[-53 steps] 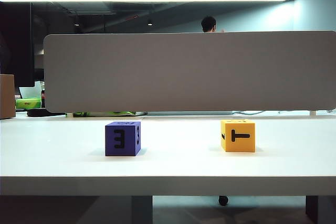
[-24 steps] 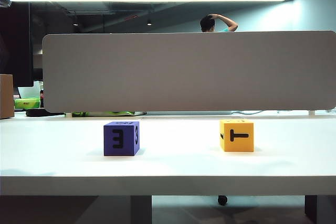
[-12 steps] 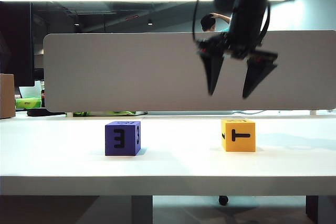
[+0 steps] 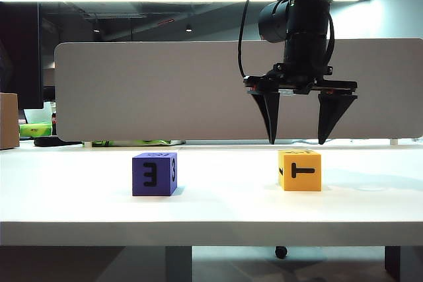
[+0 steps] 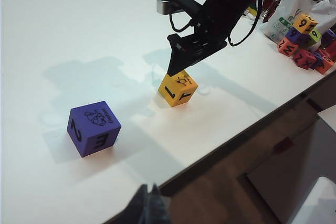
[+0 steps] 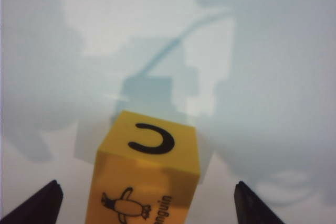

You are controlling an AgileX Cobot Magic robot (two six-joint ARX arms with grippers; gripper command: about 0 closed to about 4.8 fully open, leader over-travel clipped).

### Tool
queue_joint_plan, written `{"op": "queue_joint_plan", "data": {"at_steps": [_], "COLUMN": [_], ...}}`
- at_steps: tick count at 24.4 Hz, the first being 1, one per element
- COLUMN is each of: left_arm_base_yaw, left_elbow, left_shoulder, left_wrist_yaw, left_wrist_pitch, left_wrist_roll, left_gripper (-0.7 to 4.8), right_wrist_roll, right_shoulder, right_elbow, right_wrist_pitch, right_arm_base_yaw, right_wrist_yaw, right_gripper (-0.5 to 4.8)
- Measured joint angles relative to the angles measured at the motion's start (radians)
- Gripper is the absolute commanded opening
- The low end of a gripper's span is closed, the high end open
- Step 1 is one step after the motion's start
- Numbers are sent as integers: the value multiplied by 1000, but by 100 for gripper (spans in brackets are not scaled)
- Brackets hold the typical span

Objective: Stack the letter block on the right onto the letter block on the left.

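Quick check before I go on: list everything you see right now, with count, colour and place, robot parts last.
yellow letter block: one, yellow with a black T, on the table's right, directly under the right pincer
purple letter block: one, purple with a black 3, on the table's left
table: one, white, carrying both blocks
divider panel: one, grey, upright behind the table
pile of letter blocks: several, mixed colours, on the table's right end, seen by the left wrist camera
right pincer: one, black, open, pointing down just above the yellow letter block, not touching it
left pincer: one, black, only its tip shows, away from both blocks
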State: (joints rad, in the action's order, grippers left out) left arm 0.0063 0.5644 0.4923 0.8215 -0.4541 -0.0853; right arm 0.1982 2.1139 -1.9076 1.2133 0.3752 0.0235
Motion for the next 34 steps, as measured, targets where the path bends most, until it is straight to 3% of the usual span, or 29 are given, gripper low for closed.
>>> {"op": "queue_joint_plan", "data": {"at_steps": [3, 12, 14, 18, 23, 25, 34], "left_arm_base_yaw": [0, 0, 0, 0, 0, 0, 1], "left_elbow": [0, 0, 0, 0, 0, 0, 0], "left_shoulder": [0, 0, 0, -1, -1, -2, -3], "left_wrist_yaw": [0, 0, 0, 0, 0, 0, -19], "left_wrist_pitch": [-1, -38, -54, -60, -60, -60, -60], "left_wrist_roll": [1, 2, 3, 3, 3, 3, 31], "left_gripper": [-6, -6, -6, -6, -6, -6, -6], "right_wrist_roll": [75, 138, 147, 150, 146, 140, 56], "right_shoulder": [0, 49, 67, 70, 70, 68, 60], "right_elbow": [0, 0, 2, 2, 2, 0, -60], "right_wrist_pitch": [7, 25, 38, 45, 45, 45, 89], "right_arm_base_yaw": [0, 0, 0, 0, 0, 7, 82], "right_wrist_yaw": [0, -36, -51, -51, -51, -96, -125], "right_gripper": [445, 438, 352, 299, 287, 255, 255]}}
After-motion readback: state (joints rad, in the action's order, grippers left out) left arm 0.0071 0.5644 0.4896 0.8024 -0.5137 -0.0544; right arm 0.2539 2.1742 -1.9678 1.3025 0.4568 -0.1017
